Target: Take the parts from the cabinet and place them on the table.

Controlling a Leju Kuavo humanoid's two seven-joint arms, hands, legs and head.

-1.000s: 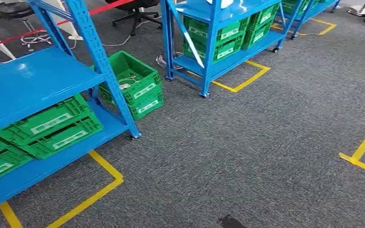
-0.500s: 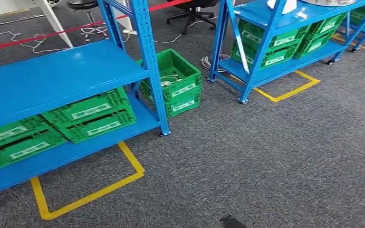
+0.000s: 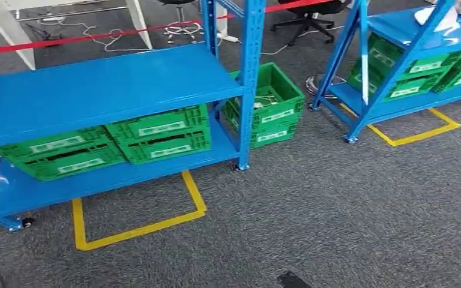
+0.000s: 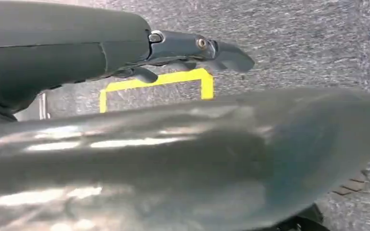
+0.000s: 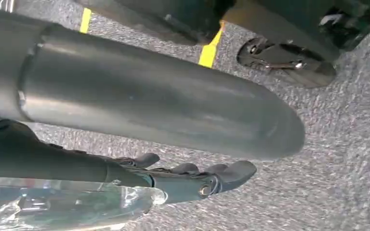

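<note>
My left hand [image 4: 192, 53] hangs at my side with its fingers loosely apart and nothing in them, yellow floor tape [image 4: 159, 83] showing beyond it. My right hand [image 5: 192, 180] hangs low too, fingers extended over the grey carpet [image 5: 342, 144]; something clear and crinkled like a plastic bag [image 5: 67, 204] lies against it, but I cannot tell whether I am gripping it or whether a part is inside. Ahead of me stands a blue shelf rack [image 3: 102, 90] with green crates [image 3: 156, 135] on its lower level, another green crate [image 3: 270, 105] on the floor beside it, and a second blue rack [image 3: 408, 66] further right. I judge this the walking stage between cabinet and table; no table top is visible, so the next move calls for turning until I find it.
</note>
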